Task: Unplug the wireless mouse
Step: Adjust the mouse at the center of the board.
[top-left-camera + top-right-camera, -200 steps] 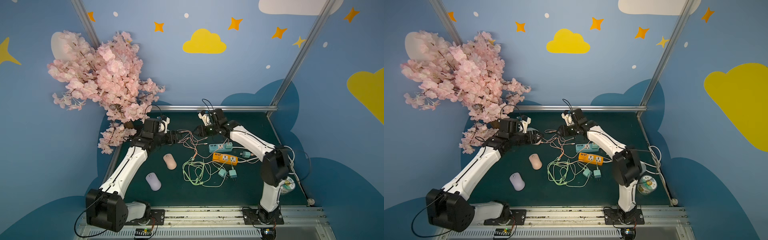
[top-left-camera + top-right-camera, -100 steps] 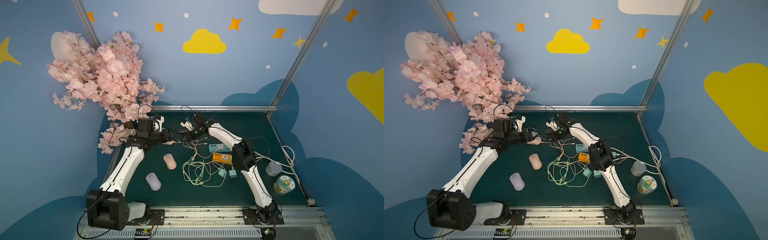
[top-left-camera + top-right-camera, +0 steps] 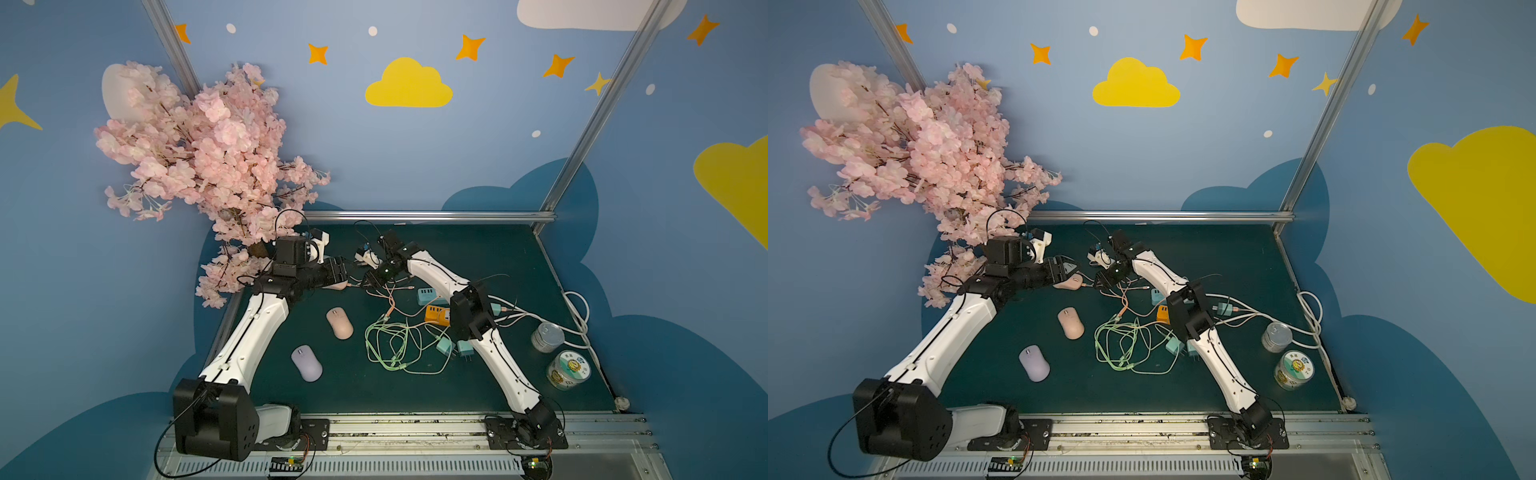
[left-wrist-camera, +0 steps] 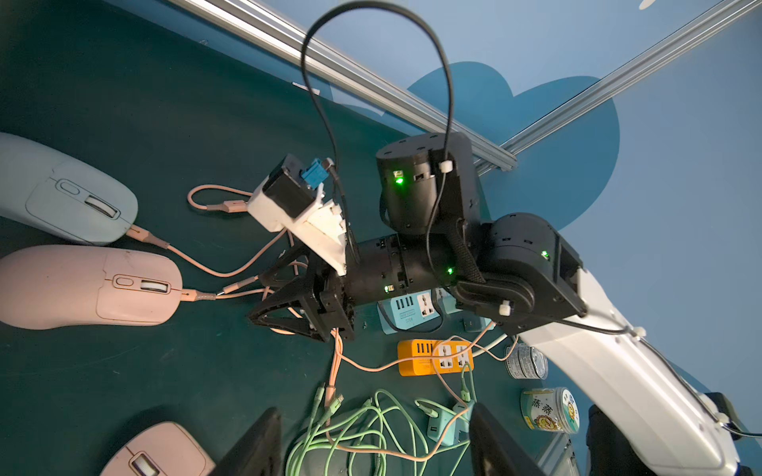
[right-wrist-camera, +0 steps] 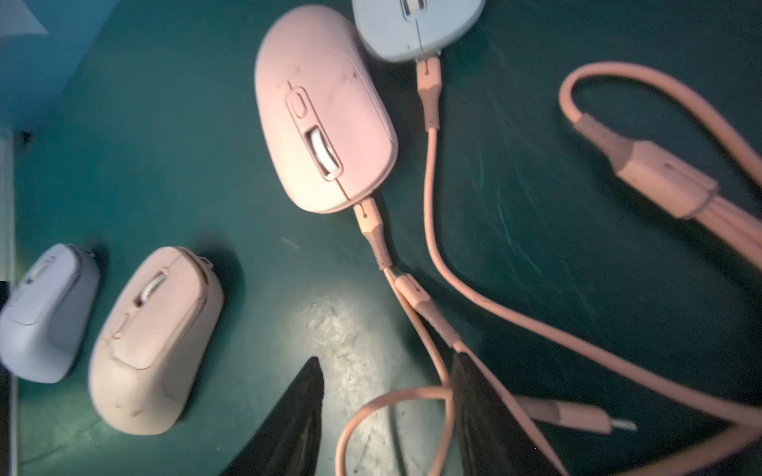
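Observation:
A pink mouse [image 5: 325,111] lies at the back left of the green mat with a pink plug [image 5: 367,218] in its front. Beside it a light blue mouse [image 4: 62,193] also has a pink plug [image 5: 429,86] in it. In both top views the pink mouse [image 3: 336,285] [image 3: 1069,282] shows just under my left gripper [image 3: 343,270], which is open and holds nothing. My right gripper [image 5: 387,416] is open a little short of the pink plug. A loop of pink cable [image 5: 371,408] lies loose between its fingers [image 5: 482,412].
A loose pink mouse [image 3: 340,323] and a lilac mouse [image 3: 306,363] lie nearer the front. A green cable tangle [image 3: 395,345], a teal power strip [image 3: 428,294], an orange one [image 3: 436,313] and two cans [image 3: 547,337] fill the right side. A blossom tree [image 3: 208,158] overhangs the left arm.
My right gripper has swung left toward the plugged-in pink mouse, its elbow folding down over the power strips. Its jaws have narrowed slightly. The left arm has hardly moved.

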